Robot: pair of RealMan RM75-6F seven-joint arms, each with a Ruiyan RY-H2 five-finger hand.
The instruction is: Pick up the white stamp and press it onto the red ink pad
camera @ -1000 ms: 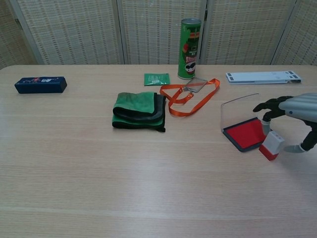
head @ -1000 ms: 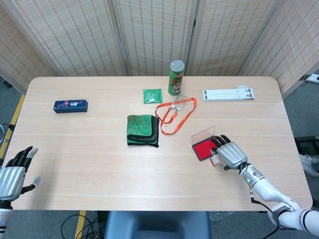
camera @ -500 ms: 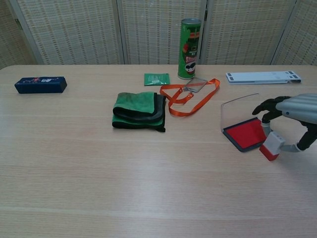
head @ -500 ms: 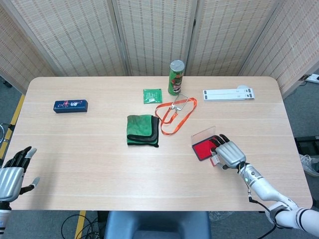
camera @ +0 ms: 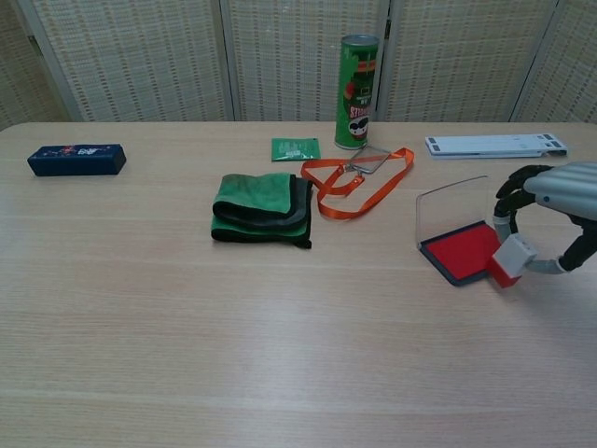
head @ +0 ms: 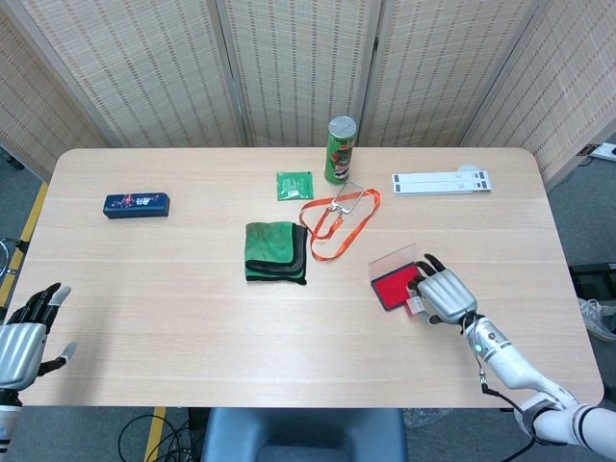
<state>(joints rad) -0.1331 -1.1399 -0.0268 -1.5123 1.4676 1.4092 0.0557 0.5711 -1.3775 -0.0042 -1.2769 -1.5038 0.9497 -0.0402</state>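
Pinched in the right hand (camera: 552, 217), the small white block stamp with a red base (camera: 509, 260) is held tilted just beside the open red ink pad (camera: 464, 251), presumably for pressing.

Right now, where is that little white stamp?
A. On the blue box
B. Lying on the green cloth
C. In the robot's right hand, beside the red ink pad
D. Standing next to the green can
C: the right hand holds the white stamp at the red ink pad's edge.
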